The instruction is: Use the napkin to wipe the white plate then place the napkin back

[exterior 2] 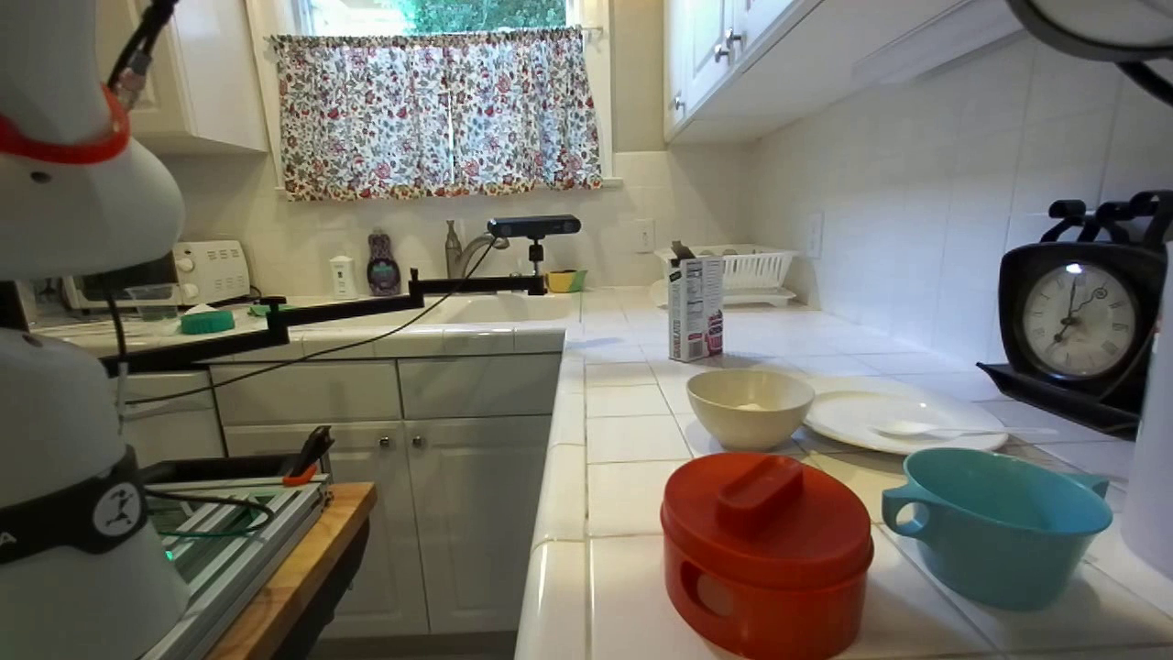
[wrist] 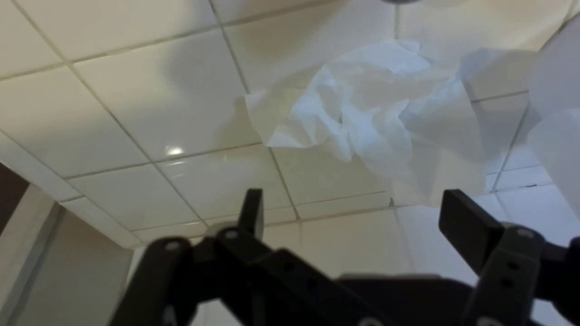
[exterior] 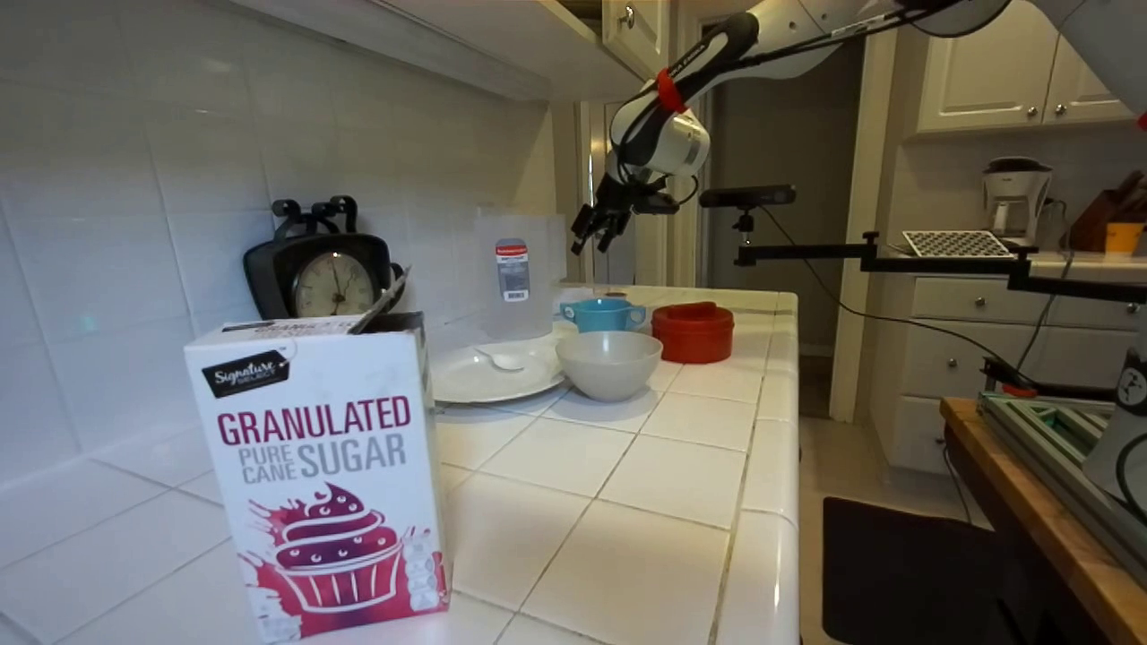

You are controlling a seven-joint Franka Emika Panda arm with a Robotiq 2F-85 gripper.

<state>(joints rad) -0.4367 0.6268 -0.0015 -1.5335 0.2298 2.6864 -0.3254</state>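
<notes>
The napkin [wrist: 385,131] lies crumpled on the bench [exterior: 681,466]; above the bench hangs the claw [wrist: 353,203], spread wide and grasping nothing. Also on the bench I see the white plate [exterior: 482,383], a white spoon [exterior: 507,362] resting on it.

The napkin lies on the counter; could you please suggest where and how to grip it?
I'd pinch the napkin by its raised middle folds, from above: they bunch up off the tiles, while its lower right in the wrist view looks flatter.
</notes>
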